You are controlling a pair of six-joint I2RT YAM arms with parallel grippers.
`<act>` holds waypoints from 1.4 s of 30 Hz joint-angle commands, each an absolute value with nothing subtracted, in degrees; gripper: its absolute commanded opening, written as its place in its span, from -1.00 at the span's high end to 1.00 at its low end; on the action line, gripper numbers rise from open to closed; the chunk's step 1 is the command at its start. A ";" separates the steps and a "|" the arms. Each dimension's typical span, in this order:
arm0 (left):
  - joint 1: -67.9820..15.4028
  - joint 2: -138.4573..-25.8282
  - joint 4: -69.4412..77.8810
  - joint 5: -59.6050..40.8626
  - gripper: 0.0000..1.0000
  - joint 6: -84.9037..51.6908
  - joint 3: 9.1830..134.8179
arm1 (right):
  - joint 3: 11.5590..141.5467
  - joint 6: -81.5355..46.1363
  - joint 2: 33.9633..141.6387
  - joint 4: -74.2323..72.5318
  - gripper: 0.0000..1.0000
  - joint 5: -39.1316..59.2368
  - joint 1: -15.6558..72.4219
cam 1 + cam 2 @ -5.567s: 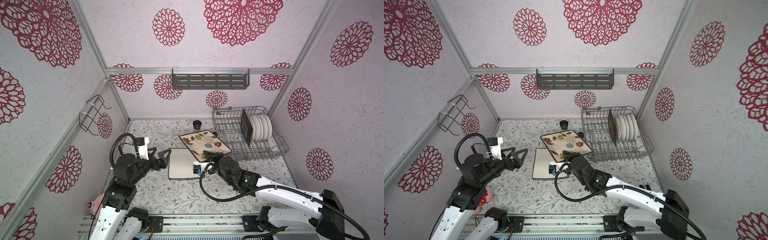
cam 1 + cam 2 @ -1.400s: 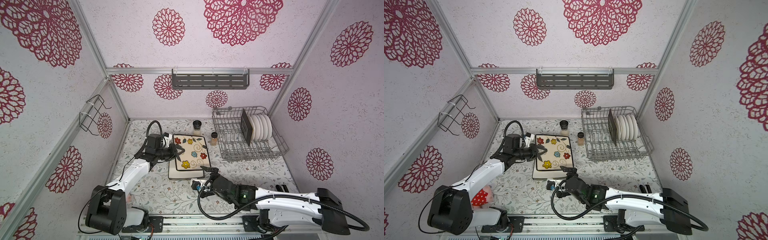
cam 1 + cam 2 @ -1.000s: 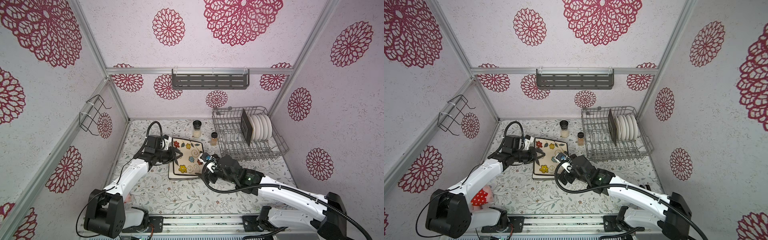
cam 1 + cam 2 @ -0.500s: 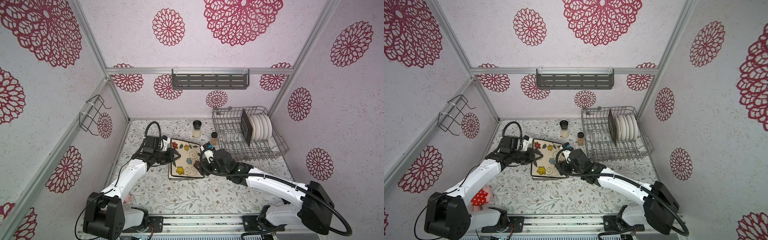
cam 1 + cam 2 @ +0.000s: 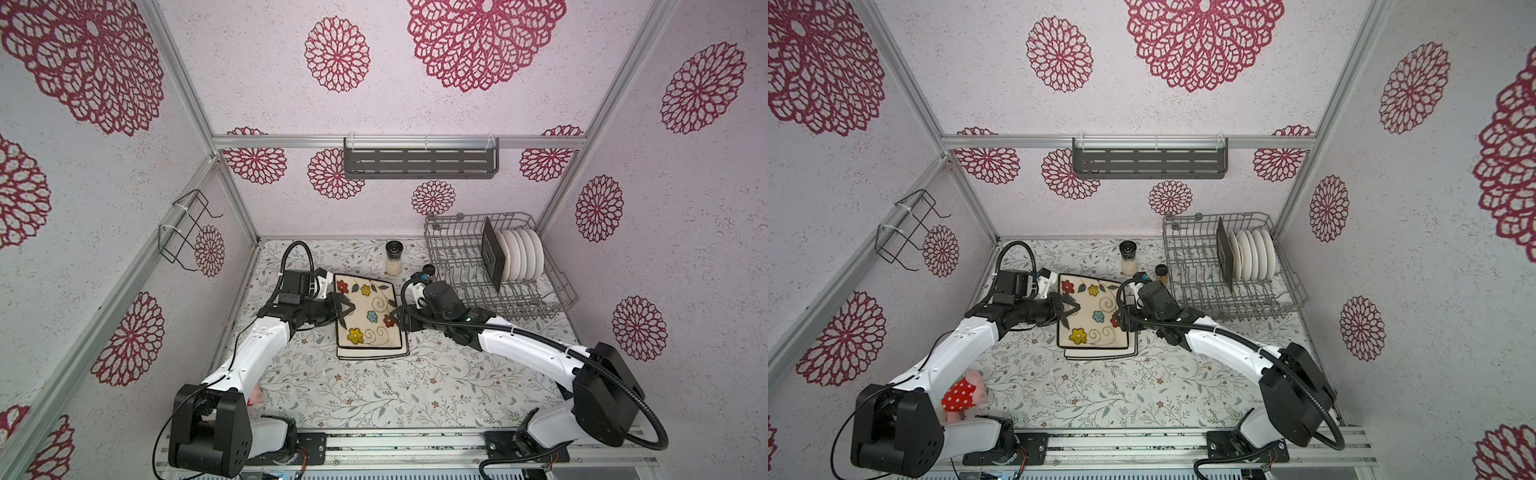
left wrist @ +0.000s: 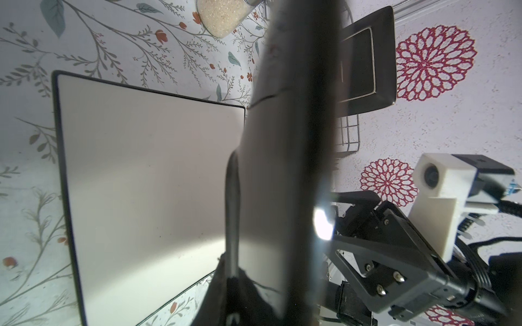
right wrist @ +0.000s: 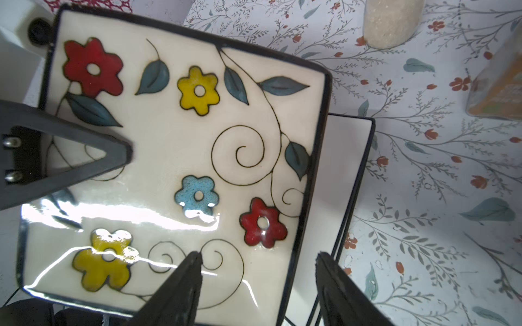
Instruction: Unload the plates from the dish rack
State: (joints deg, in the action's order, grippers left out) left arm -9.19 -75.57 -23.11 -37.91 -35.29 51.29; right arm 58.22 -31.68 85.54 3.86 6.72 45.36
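Cream flowered plate (image 7: 169, 141): left hand (image 5: 348, 311) clamps it; right hand (image 7: 258, 255), jaws parted, straddles its rim. Right wrist view: orange jar (image 7: 497, 84) label blurred.

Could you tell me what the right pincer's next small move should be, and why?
Probably close the right pincer on the rim of the flowered plate. Its jaws stand open astride that edge, one finger over the face, one past the rim, while the left pincer is shut on the opposite edge, holding it askew above the plain cream plate.
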 commanded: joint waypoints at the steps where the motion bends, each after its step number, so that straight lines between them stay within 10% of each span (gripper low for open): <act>1: -8.79 -76.28 -16.28 -43.28 1.00 -34.00 52.87 | 60.63 -33.23 87.12 3.55 -0.32 7.95 44.61; 30: -6.86 -85.14 -20.86 -41.36 1.00 -31.53 54.93 | 62.47 -35.68 101.12 -4.98 -0.34 13.43 38.28; 42: -6.86 -87.47 -23.73 -40.43 0.66 -30.06 55.35 | 63.98 -33.94 102.99 -3.79 -0.35 13.85 37.53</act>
State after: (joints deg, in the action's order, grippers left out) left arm -6.72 -87.53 -24.73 -39.13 -33.71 53.69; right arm 62.19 -34.92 102.98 -3.60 13.34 37.98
